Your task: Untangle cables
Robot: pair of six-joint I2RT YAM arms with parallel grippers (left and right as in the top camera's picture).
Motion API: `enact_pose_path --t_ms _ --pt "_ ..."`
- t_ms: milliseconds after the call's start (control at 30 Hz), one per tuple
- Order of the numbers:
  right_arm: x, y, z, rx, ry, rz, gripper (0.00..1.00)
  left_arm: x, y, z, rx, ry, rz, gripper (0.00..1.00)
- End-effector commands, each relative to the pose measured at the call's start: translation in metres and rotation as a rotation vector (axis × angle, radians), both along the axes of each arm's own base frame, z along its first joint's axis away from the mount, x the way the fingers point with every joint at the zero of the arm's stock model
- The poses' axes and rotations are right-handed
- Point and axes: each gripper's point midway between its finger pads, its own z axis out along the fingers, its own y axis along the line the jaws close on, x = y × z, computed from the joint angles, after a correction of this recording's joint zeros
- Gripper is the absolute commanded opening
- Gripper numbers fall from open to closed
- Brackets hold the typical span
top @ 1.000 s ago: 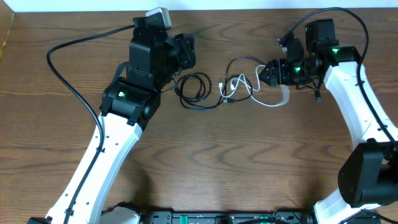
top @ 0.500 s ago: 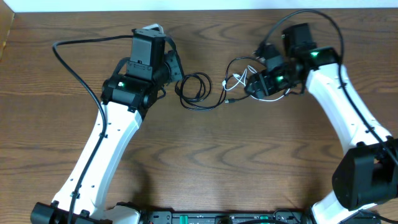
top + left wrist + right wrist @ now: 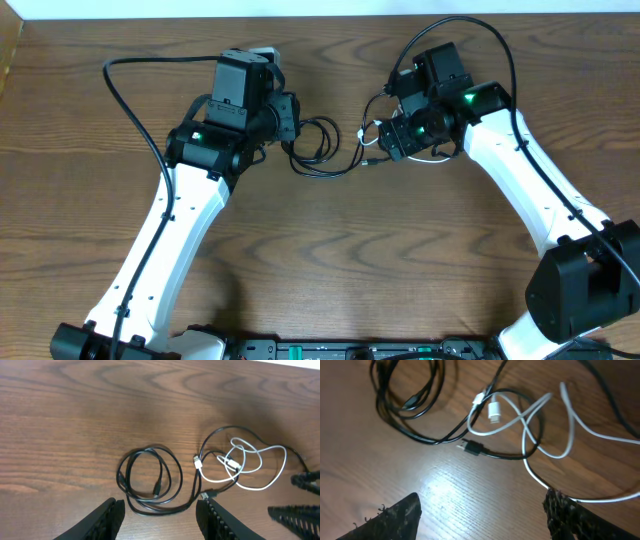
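A thin black cable (image 3: pixel 315 152) lies coiled on the wooden table, its free end running right into the loops of a thin white cable (image 3: pixel 372 135). In the left wrist view the black coil (image 3: pixel 150 477) sits just ahead of my open left gripper (image 3: pixel 160 520), with the white cable (image 3: pixel 250 462) to the right. In the right wrist view the black cable (image 3: pixel 410 405) and white cable (image 3: pixel 535 425) cross each other ahead of my open right gripper (image 3: pixel 482 520); its right finger is well above a white strand. Both grippers (image 3: pixel 290 118) (image 3: pixel 392 140) are empty.
Thick black robot cables (image 3: pixel 130 95) (image 3: pixel 480 30) arc over the table behind each arm. The wooden table (image 3: pixel 330 250) stretches in front of the arms. The table's far edge runs along the top of the overhead view.
My right gripper has moved left, over the white cable's loops, hiding most of them from above. My left gripper has turned to face the black coil.
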Motion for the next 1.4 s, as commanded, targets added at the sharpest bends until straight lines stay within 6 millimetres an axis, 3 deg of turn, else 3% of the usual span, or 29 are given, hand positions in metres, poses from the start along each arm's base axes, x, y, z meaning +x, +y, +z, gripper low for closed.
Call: enact_pose_path --t_ms 0,300,500,633,800,1000,1367 --pt "0.006 -0.004 -0.005 -0.013 0.003 -0.076 0.75 -0.008 -0.008 -0.01 -0.002 0.034 -0.073 0.52" --pt "0.024 0.004 -0.049 0.003 0.063 -0.161 0.73 -0.016 -0.01 -0.024 0.0 0.074 -0.101 0.52" --pt "0.033 0.007 -0.066 0.008 0.071 -0.182 0.72 -0.023 -0.008 -0.042 0.01 0.117 -0.101 0.52" --pt "0.037 0.011 -0.068 0.029 0.066 -0.184 0.71 -0.025 -0.008 -0.045 0.007 0.126 -0.105 0.52" --pt "0.041 0.013 -0.07 0.048 0.067 -0.225 0.61 -0.025 -0.013 -0.043 -0.015 0.122 -0.122 0.52" --pt "0.048 0.002 -0.071 0.035 0.063 -0.375 0.57 -0.026 -0.017 -0.042 -0.035 0.125 -0.139 0.52" --pt "0.04 0.023 -0.071 0.038 0.063 -0.446 0.51 -0.028 -0.022 -0.041 -0.054 0.129 -0.157 0.52"
